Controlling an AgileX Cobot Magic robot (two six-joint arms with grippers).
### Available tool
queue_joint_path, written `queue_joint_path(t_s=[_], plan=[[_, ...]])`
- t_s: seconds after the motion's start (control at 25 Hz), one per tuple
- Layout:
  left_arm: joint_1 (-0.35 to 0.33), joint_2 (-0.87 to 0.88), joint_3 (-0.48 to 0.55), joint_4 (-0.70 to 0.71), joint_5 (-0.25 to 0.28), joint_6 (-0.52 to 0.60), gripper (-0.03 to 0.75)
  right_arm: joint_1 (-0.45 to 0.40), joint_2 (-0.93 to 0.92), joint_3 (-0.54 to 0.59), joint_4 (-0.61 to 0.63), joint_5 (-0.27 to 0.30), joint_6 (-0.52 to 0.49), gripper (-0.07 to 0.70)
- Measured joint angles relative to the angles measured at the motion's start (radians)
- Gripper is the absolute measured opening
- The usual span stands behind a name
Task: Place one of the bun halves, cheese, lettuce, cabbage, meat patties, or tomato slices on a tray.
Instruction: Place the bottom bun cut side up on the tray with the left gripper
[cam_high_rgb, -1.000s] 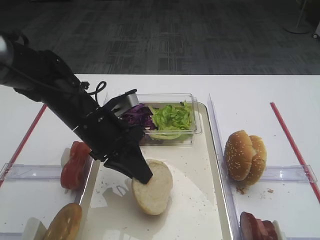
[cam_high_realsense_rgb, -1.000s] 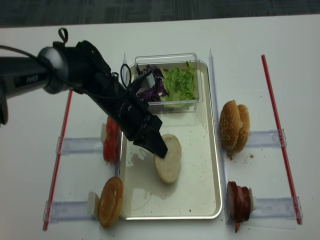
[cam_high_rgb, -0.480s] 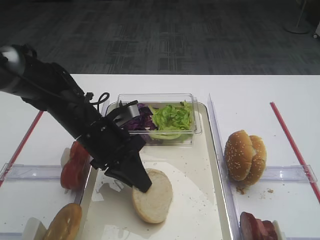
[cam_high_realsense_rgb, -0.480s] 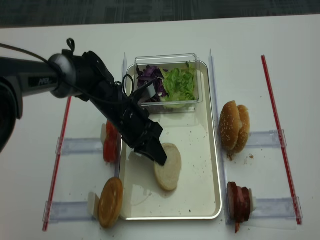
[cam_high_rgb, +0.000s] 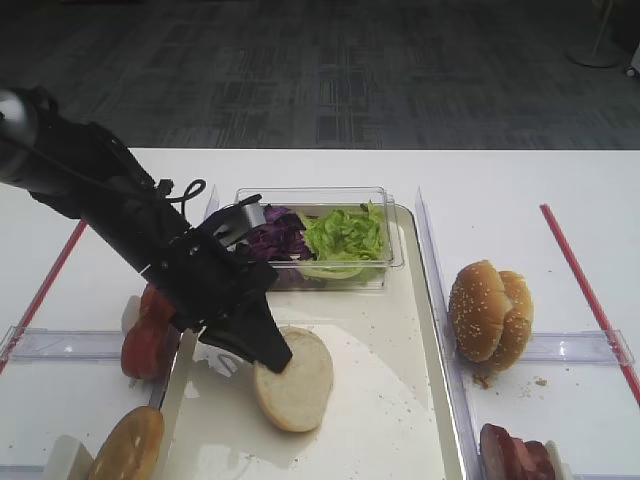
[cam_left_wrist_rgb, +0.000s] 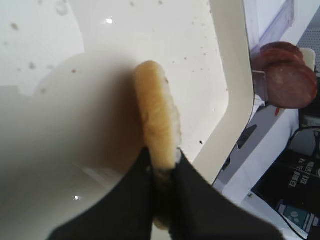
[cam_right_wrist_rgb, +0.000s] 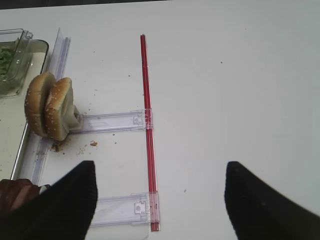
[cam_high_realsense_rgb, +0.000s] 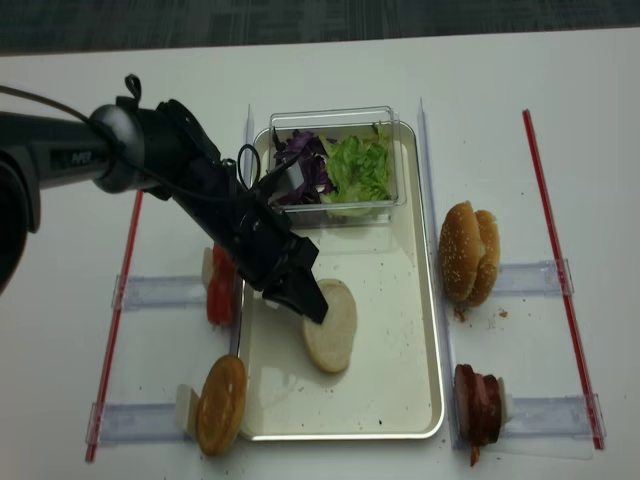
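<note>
The left pincer (cam_high_rgb: 272, 358) was clamped on one edge of the bun half (cam_high_rgb: 296, 379) — a flat, round piece with a pale cream cut face and thin tan rim — held over the tray (cam_high_rgb: 390, 420), low and tilted. To finish well, it should lower the bun flat before letting go. The right pincer (cam_right_wrist_rgb: 159, 200) hung open over the desk (cam_right_wrist_rgb: 225, 75).

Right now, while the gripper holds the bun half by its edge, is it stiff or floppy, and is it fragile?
The bun half probably is fairly stiff and light: pinched at one edge by the left gripper, it keeps its flat shape without drooping. It likely crumbles easily, since crumbs dot the tray.
</note>
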Motion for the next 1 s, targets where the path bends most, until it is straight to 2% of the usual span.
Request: queue_joint_path(t_s=[0.16,1.0], plan=[[0.02,0.0,0.0,-0.002,0.0,0.0,0.024,0.0,0.0,0.0,0.0,0.0,0.0,0.552],[0.02,0.0,0.0,-0.016,-0.001,-0.003,0.023,0.0,0.0,0.0,0.0,0.0,0.0,0.552]])
